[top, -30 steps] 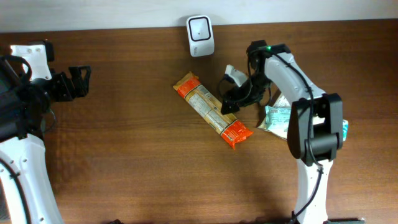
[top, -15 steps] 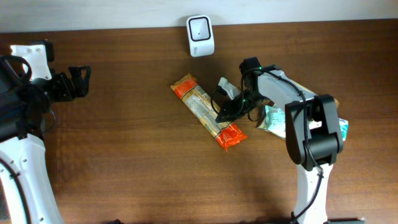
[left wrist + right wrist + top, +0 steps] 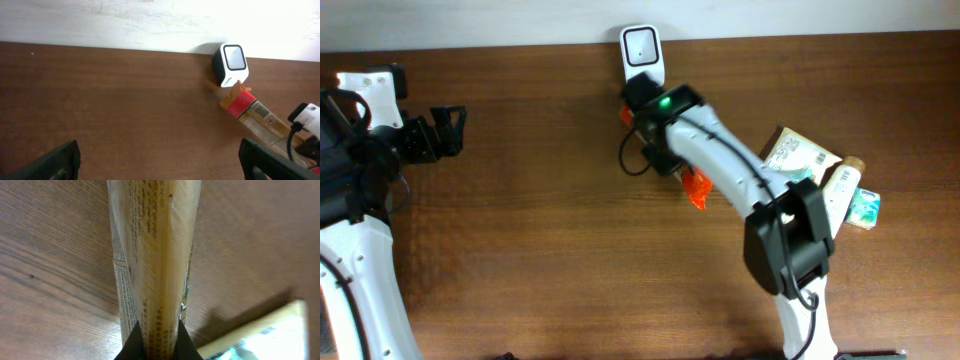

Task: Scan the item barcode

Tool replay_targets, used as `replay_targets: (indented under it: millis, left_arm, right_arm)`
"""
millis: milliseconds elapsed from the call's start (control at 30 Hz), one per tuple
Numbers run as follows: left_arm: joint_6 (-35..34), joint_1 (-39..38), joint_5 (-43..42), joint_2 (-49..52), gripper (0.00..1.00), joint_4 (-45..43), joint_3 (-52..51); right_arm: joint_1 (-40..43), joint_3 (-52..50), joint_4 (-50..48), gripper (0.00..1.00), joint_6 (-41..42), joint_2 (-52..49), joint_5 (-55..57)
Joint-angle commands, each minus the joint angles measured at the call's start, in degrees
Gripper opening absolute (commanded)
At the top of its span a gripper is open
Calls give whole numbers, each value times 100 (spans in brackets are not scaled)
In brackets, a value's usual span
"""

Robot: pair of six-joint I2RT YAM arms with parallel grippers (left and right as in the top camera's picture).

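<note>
The item is a long orange-ended packet [image 3: 696,189] with printed text along it. My right arm reaches over it in the overhead view, so only its orange ends show. My right gripper [image 3: 662,152] is shut on the packet [image 3: 155,255], whose length runs away from the black fingers [image 3: 134,342] above the table. The white scanner [image 3: 642,45] stands at the table's far edge. In the left wrist view the packet's [image 3: 248,111] orange end lies just in front of the scanner [image 3: 230,64]. My left gripper [image 3: 448,132] stays open at the far left, nothing between its fingers [image 3: 60,161].
A printed box [image 3: 798,155], a small bottle [image 3: 842,184] and a teal packet [image 3: 865,206] lie together at the right. The box's edge [image 3: 260,332] shows low right in the right wrist view. A white wall runs behind the table.
My right gripper closed on the packet and carried it up and left toward the scanner. The arm swung away from the items at the right, uncovering them. The left arm stayed still.
</note>
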State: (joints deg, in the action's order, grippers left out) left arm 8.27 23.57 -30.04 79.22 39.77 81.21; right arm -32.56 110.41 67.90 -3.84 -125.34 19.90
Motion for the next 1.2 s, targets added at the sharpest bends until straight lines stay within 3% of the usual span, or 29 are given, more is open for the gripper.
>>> replay_targets:
  millis: [0, 133, 200, 300, 367, 433, 533, 633, 700, 733, 767, 800, 933, 1167]
  left_arm:
    - [-28, -17, -57, -48, 99, -7, 44]
    - [-28, -17, -59, -48, 99, -7, 44]
    - [-28, -17, -59, -48, 99, -7, 44]
    - [-28, -17, -59, -48, 99, -7, 44]
    - [-28, -17, -59, -48, 99, -7, 44]
    - [-28, -17, -59, -48, 99, -7, 44]
    - [-28, -17, -59, -48, 99, -7, 44]
    - [-28, -17, -57, -48, 99, -7, 44]
    - [-28, -17, -57, -48, 99, -7, 44]
    - [-28, -17, -59, -48, 99, -7, 44]
    - [-28, -17, -57, -48, 99, -7, 44]
    - [-28, -17, -59, -48, 99, -7, 44]
    - [-28, -17, -59, -48, 99, -7, 44]
    - [-28, -17, -59, -48, 99, -7, 44]
  right_arm:
    - [-481, -267, -144, 4, 717, 286, 1556]
    - [-1080, -1753, -925, 4, 861, 271, 1941]
    - [-1416, -1967, -938, 17, 859, 271, 1917]
    - [-1818, -1961, -1082, 61, 861, 273, 1939]
    - [-1716, -1934, -1158, 78, 863, 273, 1934]
    - [-1539, -1934, -1165, 84, 859, 273, 1720]
    - [-1075, -1937, -1235, 85, 411, 273, -35]
    - [-984, -1998, -1412, 85, 129, 271, -428]
    - [-966, -2216, -1628, 78, 125, 271, -424]
    - [-938, -2365, -1738, 56, 127, 271, -343]
    - [-911, -2409, -1740, 27, 129, 271, -319]
    - [-868, -2411, -1735, 8, 179, 271, -319]
    - [-706, -1923, -1274, 4, 212, 330, -1045]
    - [483, 144, 557, 4, -1534, 1014, -5821]
